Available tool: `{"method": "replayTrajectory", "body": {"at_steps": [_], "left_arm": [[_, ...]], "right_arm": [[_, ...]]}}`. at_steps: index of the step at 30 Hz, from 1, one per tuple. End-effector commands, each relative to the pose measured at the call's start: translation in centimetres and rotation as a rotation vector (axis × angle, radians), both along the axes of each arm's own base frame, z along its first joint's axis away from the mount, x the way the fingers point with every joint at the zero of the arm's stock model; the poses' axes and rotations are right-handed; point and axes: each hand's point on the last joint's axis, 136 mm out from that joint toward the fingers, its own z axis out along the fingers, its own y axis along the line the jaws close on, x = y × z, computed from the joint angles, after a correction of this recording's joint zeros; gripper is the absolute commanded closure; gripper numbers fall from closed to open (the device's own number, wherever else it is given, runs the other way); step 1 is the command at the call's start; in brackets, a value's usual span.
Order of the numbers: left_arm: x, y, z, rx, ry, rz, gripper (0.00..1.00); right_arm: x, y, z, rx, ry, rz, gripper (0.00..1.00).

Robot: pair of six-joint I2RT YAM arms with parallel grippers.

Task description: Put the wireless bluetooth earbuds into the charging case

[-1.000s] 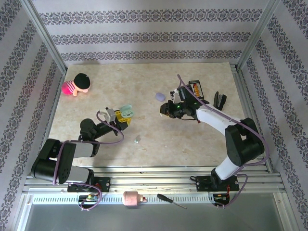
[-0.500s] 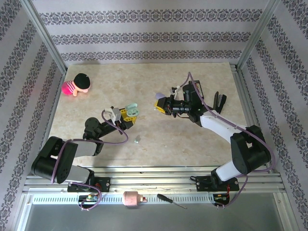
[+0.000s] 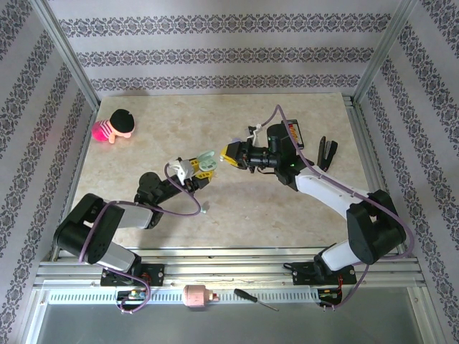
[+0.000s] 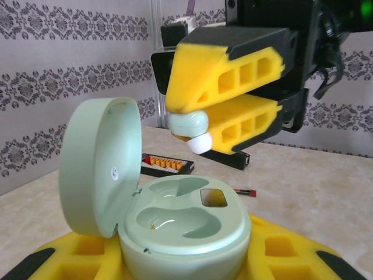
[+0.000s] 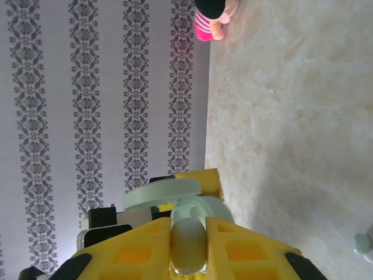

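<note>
My left gripper (image 3: 201,167) is shut on a pale green charging case (image 4: 186,224) whose lid (image 4: 99,166) stands open, and both moulded wells are empty. The case (image 3: 206,158) is held high above the table. My right gripper (image 3: 231,153) is shut on a pale green earbud (image 5: 187,245), pinched between its yellow fingers (image 4: 233,76). That earbud (image 4: 189,125) hangs just above and behind the open case, apart from it. The case lid (image 5: 163,194) sits right in front of the right gripper (image 5: 187,248). Another small pale earbud (image 3: 206,208) lies on the table.
A pink doll with black hair (image 3: 115,125) lies at the far left. A black box of orange pieces (image 3: 294,132) and a black clip (image 3: 328,152) sit at the right. A screwdriver (image 3: 256,299) rests on the rail below the table's near edge.
My right gripper has swung left with the earbud, up to the case. My left gripper has moved right and forward with the open case to meet it.
</note>
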Motion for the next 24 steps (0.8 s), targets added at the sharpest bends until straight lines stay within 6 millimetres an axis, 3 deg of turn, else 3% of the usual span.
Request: {"method": "replayTrajectory", "body": {"at_steps": [1, 13, 24], "left_arm": [[0.8, -0.3, 1.9, -0.01, -0.099, 0.045, 0.73], [1.4, -1.4, 1.5, -0.005, -0.092, 0.04, 0.74], [1.2, -2.2, 1.6, 0.0, -0.102, 0.025, 0.74]], "right_arm": [[-0.1, 0.8, 1.9, -0.015, -0.101, 0.009, 0.82], [-1.1, 3.0, 1.6, -0.089, -0.166, 0.07, 0.82], [-1.2, 2.9, 0.7, -0.22, -0.219, 0.067, 0.82]]}}
